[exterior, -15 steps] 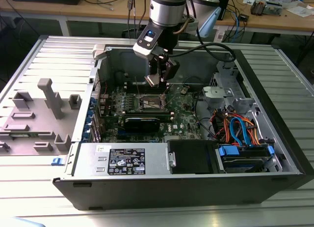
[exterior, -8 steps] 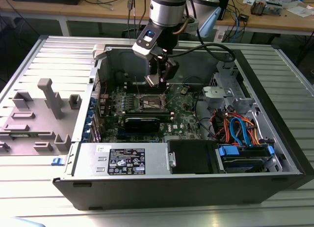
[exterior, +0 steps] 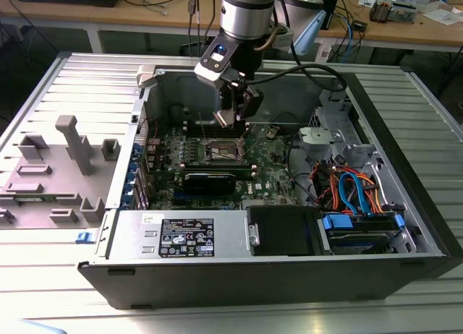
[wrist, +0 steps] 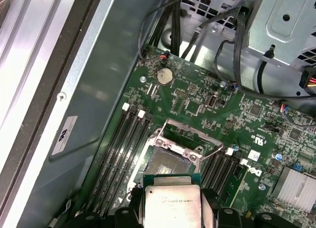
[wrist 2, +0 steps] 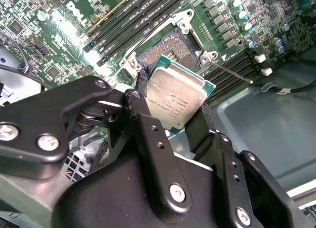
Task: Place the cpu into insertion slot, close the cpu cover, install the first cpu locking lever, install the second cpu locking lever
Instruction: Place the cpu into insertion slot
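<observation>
My gripper (exterior: 233,117) hangs inside the open computer case, shut on the cpu (exterior: 224,118), a silvery-tan square chip held by two opposite edges. In both wrist views the cpu (wrist 2: 175,97) (wrist: 173,203) sits between the black fingers (wrist 2: 140,92), above and apart from the board. The insertion slot (exterior: 226,152) (wrist 2: 170,53) (wrist: 168,159) lies open below it and a little off to one side, its contact field bare. The cpu cover (wrist: 185,134) stands raised at the slot's far edge. A thin locking lever (wrist 2: 229,70) (wrist: 213,150) sticks out beside the slot.
Long black memory slots (wrist: 121,149) flank the slot on the green motherboard (exterior: 275,168). The case wall (wrist: 98,90) is close on one side. A power supply (exterior: 181,236), drive bay with coloured cables (exterior: 354,189) and a grey fixture (exterior: 65,168) on the exterior view's left surround the work area.
</observation>
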`<state>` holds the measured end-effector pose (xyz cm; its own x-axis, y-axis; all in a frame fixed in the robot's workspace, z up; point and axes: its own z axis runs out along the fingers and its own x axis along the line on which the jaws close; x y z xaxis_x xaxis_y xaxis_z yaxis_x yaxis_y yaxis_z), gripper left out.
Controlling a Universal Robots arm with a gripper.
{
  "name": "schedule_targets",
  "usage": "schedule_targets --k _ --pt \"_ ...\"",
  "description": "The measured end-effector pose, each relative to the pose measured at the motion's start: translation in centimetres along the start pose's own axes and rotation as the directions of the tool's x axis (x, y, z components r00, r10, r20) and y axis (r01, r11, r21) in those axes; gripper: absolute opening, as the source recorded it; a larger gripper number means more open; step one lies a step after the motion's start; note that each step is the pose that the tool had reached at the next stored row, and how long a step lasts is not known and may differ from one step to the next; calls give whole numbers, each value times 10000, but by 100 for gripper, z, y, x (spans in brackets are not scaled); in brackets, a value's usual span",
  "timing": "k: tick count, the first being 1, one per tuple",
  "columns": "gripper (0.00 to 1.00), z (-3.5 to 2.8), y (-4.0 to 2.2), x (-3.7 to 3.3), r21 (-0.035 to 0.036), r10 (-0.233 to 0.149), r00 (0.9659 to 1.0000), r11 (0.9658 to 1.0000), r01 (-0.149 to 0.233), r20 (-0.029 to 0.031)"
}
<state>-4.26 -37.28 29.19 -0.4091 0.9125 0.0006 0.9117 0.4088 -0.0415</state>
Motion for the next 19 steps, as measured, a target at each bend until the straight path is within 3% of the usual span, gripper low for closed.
schedule_targets --k 19 --pt "55 6 0 0 5 191 9998 9998 -191 4"
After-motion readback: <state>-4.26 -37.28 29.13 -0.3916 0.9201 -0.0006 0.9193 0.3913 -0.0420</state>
